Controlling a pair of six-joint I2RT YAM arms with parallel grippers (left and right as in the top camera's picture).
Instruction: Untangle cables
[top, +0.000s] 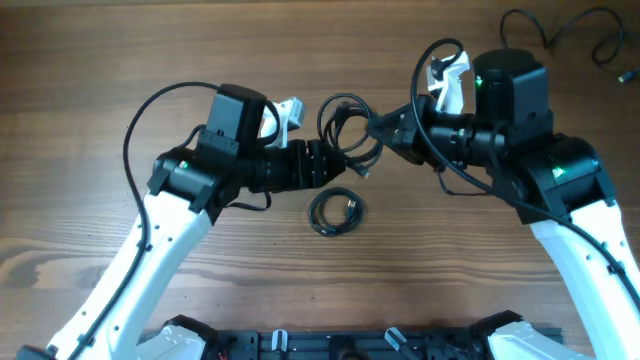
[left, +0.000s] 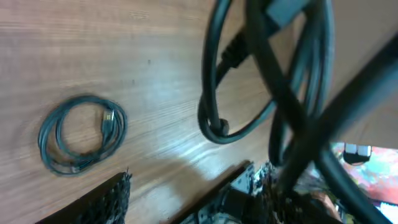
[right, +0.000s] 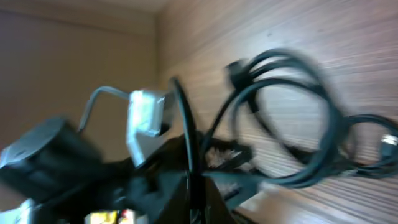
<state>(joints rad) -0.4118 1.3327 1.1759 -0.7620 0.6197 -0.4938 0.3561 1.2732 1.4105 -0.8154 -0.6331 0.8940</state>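
A tangle of black cables (top: 345, 118) hangs between my two grippers above the table's middle. In the left wrist view its loops (left: 214, 118) hang close to the camera, lifted off the wood. My left gripper (top: 343, 163) is just under the tangle, and its fingers (left: 196, 183) stand wide apart with bare wood between them. My right gripper (top: 378, 128) is at the tangle's right side. In the blurred right wrist view it (right: 205, 177) is shut on one strand, with the loops (right: 292, 124) trailing beyond. A separate small coiled cable (top: 337, 212) lies flat below the grippers (left: 81, 134).
Another loose black cable (top: 560, 28) lies at the far right corner of the wooden table (top: 90, 60). The arms' own thick black cables arch over each wrist. A black rail (top: 350, 345) runs along the front edge.
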